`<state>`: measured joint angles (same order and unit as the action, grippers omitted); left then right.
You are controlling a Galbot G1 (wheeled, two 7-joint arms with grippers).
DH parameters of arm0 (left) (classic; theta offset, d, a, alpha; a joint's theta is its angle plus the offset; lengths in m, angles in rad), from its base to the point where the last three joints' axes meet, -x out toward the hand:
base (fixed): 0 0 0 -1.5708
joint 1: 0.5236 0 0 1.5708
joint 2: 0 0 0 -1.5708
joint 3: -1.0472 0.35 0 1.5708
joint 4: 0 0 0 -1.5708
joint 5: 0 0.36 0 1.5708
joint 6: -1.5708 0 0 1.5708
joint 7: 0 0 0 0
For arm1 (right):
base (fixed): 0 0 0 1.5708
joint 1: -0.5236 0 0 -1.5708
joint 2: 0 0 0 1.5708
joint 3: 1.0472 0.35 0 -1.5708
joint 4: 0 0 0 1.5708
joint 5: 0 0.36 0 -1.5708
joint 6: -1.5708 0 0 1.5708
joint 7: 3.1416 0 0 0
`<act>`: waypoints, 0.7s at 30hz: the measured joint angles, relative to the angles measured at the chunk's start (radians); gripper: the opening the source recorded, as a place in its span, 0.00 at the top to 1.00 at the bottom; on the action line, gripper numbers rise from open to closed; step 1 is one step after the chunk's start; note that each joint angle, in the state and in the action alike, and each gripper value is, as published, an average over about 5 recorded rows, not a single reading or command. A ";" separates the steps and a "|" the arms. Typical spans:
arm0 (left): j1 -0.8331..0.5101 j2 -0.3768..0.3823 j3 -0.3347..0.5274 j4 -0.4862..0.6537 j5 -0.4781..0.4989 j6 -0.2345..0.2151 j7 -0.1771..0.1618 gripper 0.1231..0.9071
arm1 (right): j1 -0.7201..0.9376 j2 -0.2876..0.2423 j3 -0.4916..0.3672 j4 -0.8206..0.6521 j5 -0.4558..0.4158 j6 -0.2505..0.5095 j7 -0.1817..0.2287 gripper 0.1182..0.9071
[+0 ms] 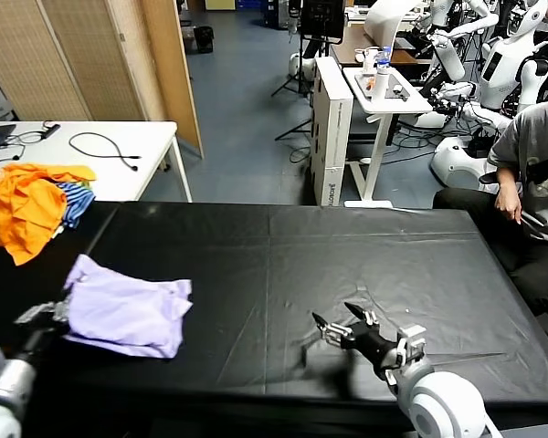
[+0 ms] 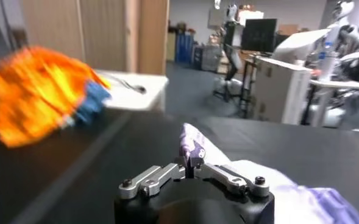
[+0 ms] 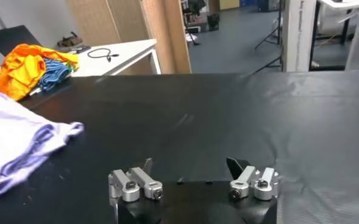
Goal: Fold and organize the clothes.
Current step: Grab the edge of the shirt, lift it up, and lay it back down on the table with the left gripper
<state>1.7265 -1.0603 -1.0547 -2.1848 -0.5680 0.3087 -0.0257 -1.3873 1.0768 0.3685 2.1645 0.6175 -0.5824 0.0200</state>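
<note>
Left gripper is pinched closed on the edge of the lavender T-shirt, which lies folded into a rough rectangle near the black table's front-left corner. Right gripper hovers spread wide and empty near the front edge. Orange garment pile sits at the back-left corner.

The head view looked forward and down from above the black table, taking in the whole top and the room beyond. Each wrist view sat low, just behind its own gripper, facing across the tabletop. All three shared the lavender T-shirt and the orange garment pile at the far left corner.
</note>
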 joint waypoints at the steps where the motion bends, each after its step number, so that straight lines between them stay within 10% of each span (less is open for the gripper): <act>1: 0.006 0.003 -0.012 -0.013 0.004 0.006 -0.006 0.94 | 0.000 0.002 -0.003 -0.001 -0.001 0.001 0.000 0.00; 9: -0.024 -0.029 0.065 -0.143 0.003 0.080 -0.058 0.94 | -0.025 0.021 0.011 0.012 -0.023 0.005 -0.002 0.00; 21: -0.154 -0.172 0.601 -0.142 0.065 0.085 -0.070 0.94 | -0.109 0.039 0.120 0.054 0.003 -0.020 0.006 0.00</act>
<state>1.5728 -1.2326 -0.4539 -2.3267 -0.5031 0.3941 -0.0961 -1.4958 1.1156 0.4884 2.2190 0.6210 -0.6026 0.0257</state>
